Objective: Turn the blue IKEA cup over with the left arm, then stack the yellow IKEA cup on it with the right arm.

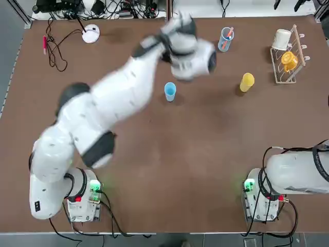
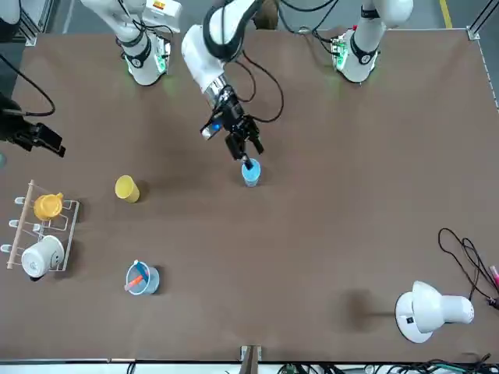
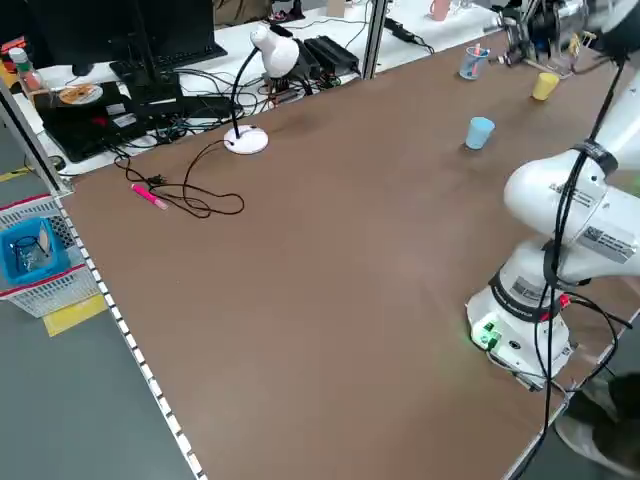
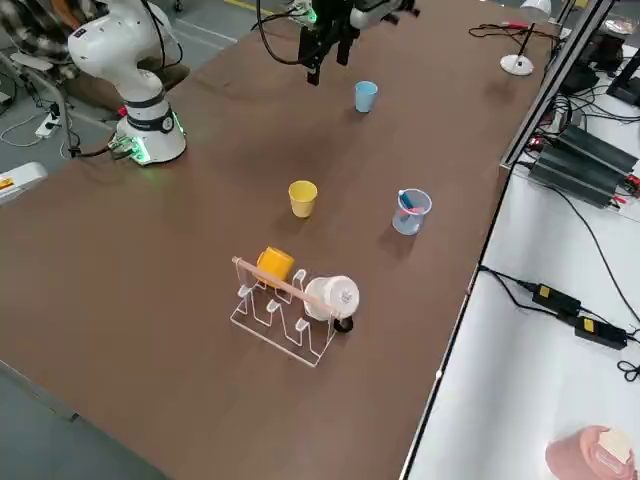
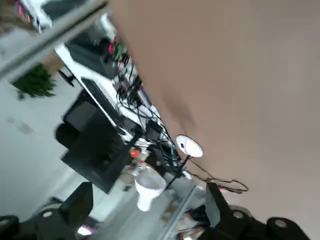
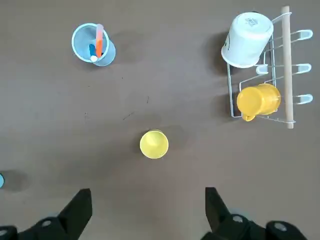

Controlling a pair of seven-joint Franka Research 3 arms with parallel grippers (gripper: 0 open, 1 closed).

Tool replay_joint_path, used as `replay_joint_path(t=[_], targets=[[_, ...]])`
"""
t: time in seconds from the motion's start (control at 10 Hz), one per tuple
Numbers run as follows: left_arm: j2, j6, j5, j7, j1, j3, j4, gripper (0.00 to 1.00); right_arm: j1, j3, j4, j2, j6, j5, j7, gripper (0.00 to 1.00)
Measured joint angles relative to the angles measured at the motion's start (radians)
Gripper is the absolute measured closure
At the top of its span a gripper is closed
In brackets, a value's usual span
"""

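The blue cup (image 2: 250, 173) stands on the brown table, wider end up, also seen in the top view (image 1: 170, 91). My left arm (image 1: 128, 87) reaches across the table. Its gripper (image 2: 243, 148) hangs well above the blue cup on the robot's side, open and tilted, with nothing between the fingers (image 5: 80, 202). The yellow cup (image 1: 247, 82) stands to the right of the blue one, mouth up (image 4: 302, 198). My right arm (image 1: 303, 170) is folded back near its base. Its gripper (image 6: 147, 200) is open, high over the yellow cup (image 6: 154, 144).
A clear blue cup holding pens (image 1: 225, 39) stands behind the yellow cup. A wire rack (image 1: 295, 56) with a white mug and an orange mug sits at the far right. A white desk lamp (image 1: 91, 33), its cable and a pink pen (image 1: 45, 43) lie far left.
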Motion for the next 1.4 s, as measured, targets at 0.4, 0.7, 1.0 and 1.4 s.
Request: replay_joint_path(t=[0.4,0.7,1.0,1.4], targets=[[-0.249,0.155,-0.299,-0.125,0.292,-0.005,-0.082,0.01,-0.002,0.002,-0.003,0.001,0.001,0.001,-0.004,0.00],[-0.403,0.217,-0.517,-0.205,0.502,-0.005,-0.178,0.01,-0.002,0.001,-0.054,0.003,0.073,0.001,-0.031,0.00],[-0.567,0.185,-0.637,-0.297,0.670,-0.006,-0.288,0.01,-0.010,0.000,-0.116,0.017,0.132,0.001,-0.039,0.00],[-0.721,0.011,-0.638,-0.316,0.831,-0.010,-0.349,0.01,-0.013,0.001,-0.227,0.012,0.243,0.001,-0.041,0.00]])
